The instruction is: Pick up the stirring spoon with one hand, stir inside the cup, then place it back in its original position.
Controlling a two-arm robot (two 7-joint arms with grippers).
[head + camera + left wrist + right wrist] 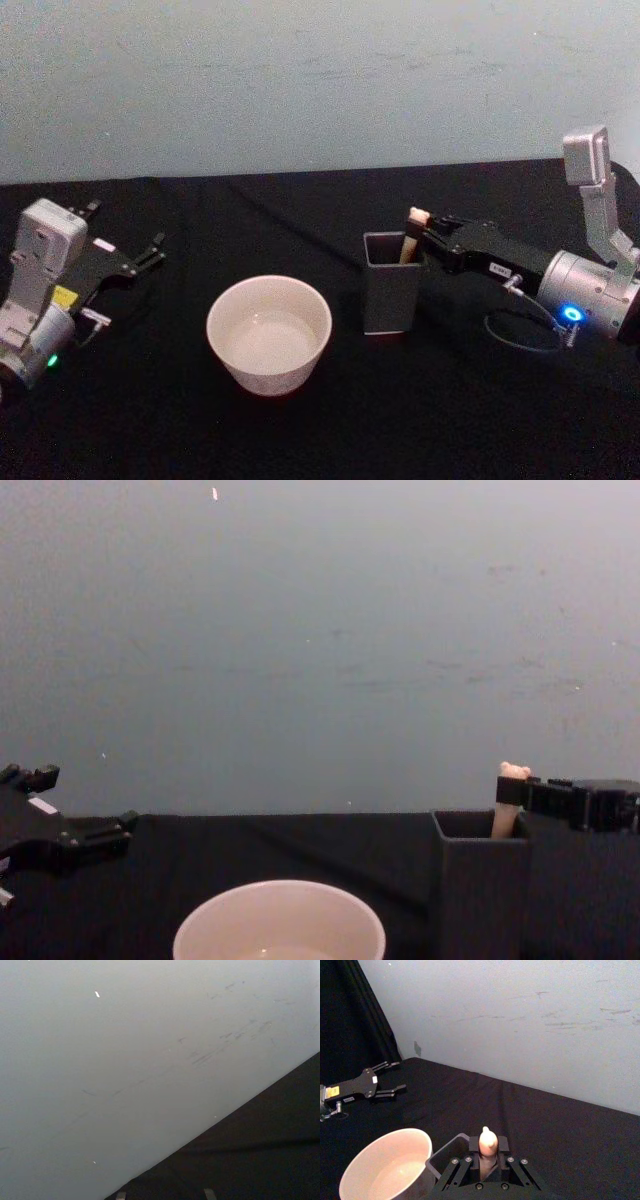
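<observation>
The right gripper reaches in from the right, level with the top of the dark grey holder, jaws clamped on the upper handle of the stirring spoon. In the right wrist view the beige handle sits pinched between the two fingers, its rounded top poking out above them. The spoon stands nearly upright inside the holder, at its far right corner; its bowl is hidden below the walls.

Handling, as judged: the spoon looks light and rigid, with a thin neck. The handle seems smooth and slim, so it could twist or slip in a loose pinch. The present hold, just under the top knob, looks sensible: the knob acts as a stop. A straight vertical lift should clear the holder walls; any tilt risks the bowl catching the rim and tipping the narrow holder.

The cup stands on the black table, left of the holder and slightly nearer, close beside it but apart. It looks wide and stable, probably ceramic, so stirring contact should be gentle. I cannot tell whether it holds liquid.

The left gripper rests at the far left of the table, jaws apart, holding nothing, well apart from the cup.

Count: one spoon, one cup, one holder, two grippers.
</observation>
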